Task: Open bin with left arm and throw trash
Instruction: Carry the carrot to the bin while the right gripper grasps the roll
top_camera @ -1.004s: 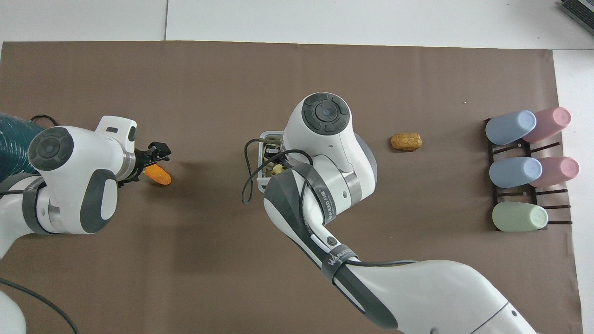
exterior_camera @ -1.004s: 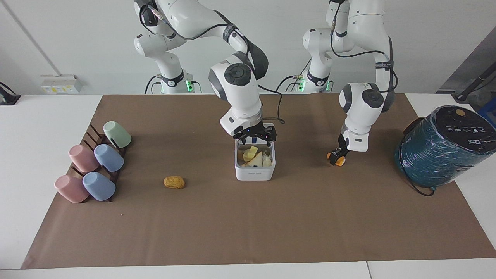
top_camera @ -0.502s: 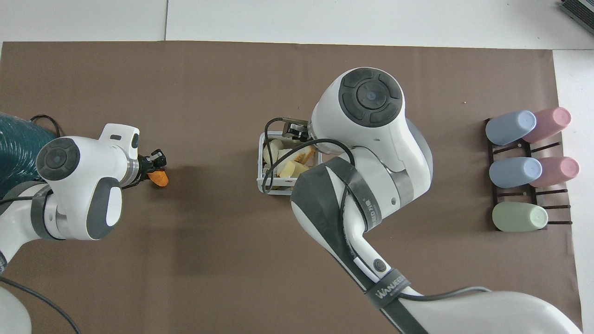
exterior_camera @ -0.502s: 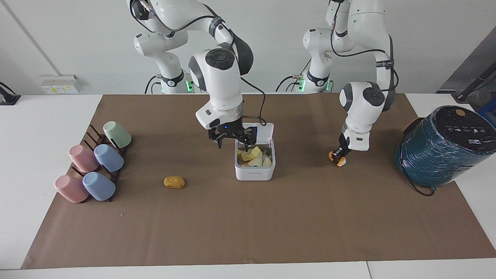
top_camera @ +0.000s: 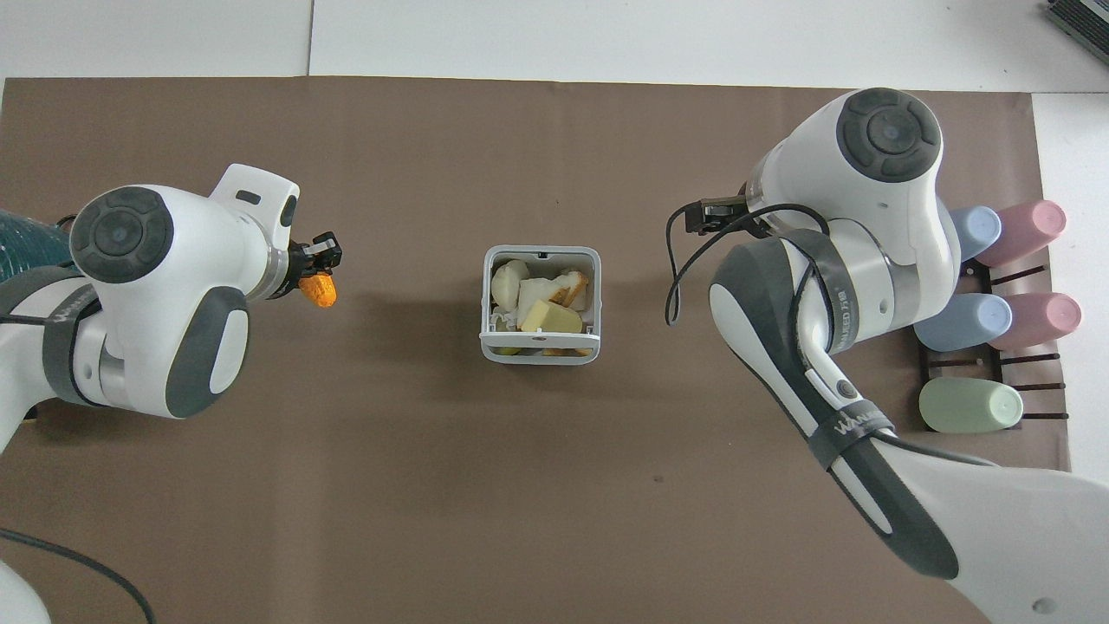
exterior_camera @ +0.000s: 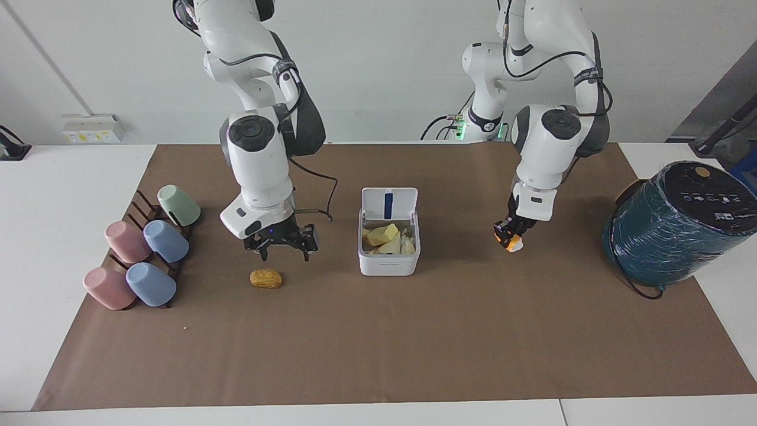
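Right gripper [exterior_camera: 282, 247] left bin [exterior_camera: 389, 260] for crumbed lump [exterior_camera: 265, 278].

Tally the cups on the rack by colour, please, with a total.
Pink cups: 2
Blue cups: 2
Green cup: 1
Total: 5 cups, all lying on the dark rack toward the right arm's end of the table.

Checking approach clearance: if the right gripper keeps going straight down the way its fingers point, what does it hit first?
Probably the golden-brown crumbed lump, or bare brown mat right beside it. The right gripper hangs open, pointing down over that spot, slightly offset from the lump; the overhead view hides the lump, so alignment is uncertain.
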### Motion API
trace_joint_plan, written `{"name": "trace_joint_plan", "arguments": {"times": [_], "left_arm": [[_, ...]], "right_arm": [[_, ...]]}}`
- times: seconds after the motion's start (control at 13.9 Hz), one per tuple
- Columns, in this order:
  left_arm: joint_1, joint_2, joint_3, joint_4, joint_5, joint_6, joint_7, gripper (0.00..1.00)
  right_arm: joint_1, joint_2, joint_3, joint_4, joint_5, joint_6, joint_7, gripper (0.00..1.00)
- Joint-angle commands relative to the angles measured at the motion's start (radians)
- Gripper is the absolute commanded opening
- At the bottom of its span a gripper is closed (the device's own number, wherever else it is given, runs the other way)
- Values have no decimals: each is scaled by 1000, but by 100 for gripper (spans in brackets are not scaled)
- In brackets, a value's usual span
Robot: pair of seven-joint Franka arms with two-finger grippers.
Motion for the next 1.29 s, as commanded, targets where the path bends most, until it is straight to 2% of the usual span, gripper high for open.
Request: {"name": "trace_joint_plan", "arguments": {"times": [0.0, 0.29, 0.43, 0.5, 0.79, 0.86, 0.93, 1.0, 1.08, 1.15, 1.22], "left_arm": [[-77, 31, 6, 61, 30, 1, -1, 0], [-181, 69, 5, 133, 16, 21, -1, 0], [-220, 82, -2, 142, -13, 73, 0, 0], [-249, 85, -2, 135, -48, 129, -1, 0], [-315, 115, -3, 138, -108, 211, -1, 0], [-320, 114, -3, 136, -108, 205, -1, 11], [-320, 114, -5, 136, -108, 200, 0, 43], [-321, 112, -5, 135, -108, 197, 0, 92], [-329, 111, -3, 136, -108, 188, -3, 100], [-330, 111, -3, 141, -108, 176, -3, 100], [-330, 109, -5, 144, -108, 167, -3, 100]], "right_arm": [[-33, -71, 16, -162, 0, 92, -338, 100], [-100, -71, 16, -285, 1, 240, -915, 100], [-119, -71, 16, -348, 1, 355, -1098, 100], [-125, -68, 18, -371, 3, 402, -1144, 100], [-127, -46, 19, -379, 4, 431, -1183, 100], [-127, -35, 19, -379, 6, 452, -1183, 100], [-125, -25, 21, -379, 7, 468, -1182, 100], [-124, -23, 19, -379, 7, 473, -1180, 100], [-127, -23, 21, -377, 12, 474, -1182, 87], [-125, -20, 21, -374, 13, 480, -1182, 78], [-124, -9, 21, -371, 14, 495, -1180, 77]]}}
